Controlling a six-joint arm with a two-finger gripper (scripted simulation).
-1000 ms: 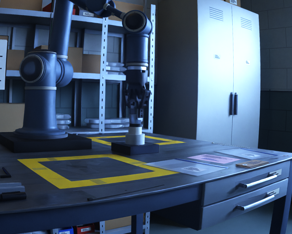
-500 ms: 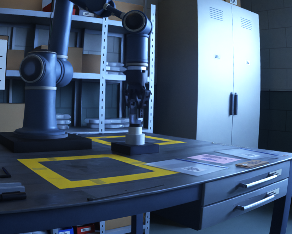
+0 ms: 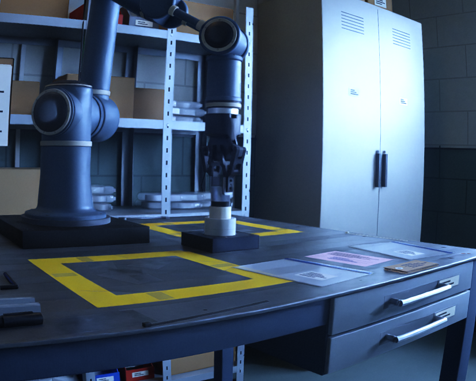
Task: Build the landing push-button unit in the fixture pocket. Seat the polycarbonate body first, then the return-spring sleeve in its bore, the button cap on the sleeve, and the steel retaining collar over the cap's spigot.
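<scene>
Behind the near yellow square, the black fixture block (image 3: 220,241) carries the stacked unit. The pale polycarbonate body (image 3: 220,226) sits in its pocket. A lighter part (image 3: 220,212) rises from it, with a dark band on top. I cannot tell the sleeve from the cap. My gripper (image 3: 220,195) stands straight above the stack, closed on the steel retaining collar at the top. The fingers hide most of the collar.
The arm's base (image 3: 70,228) stands on a black plinth to the left. A yellow taped square (image 3: 153,276) marks the near table, a second one (image 3: 221,227) lies behind the fixture. Papers and sleeves (image 3: 348,260) lie on the right. A tall cabinet (image 3: 340,110) stands behind.
</scene>
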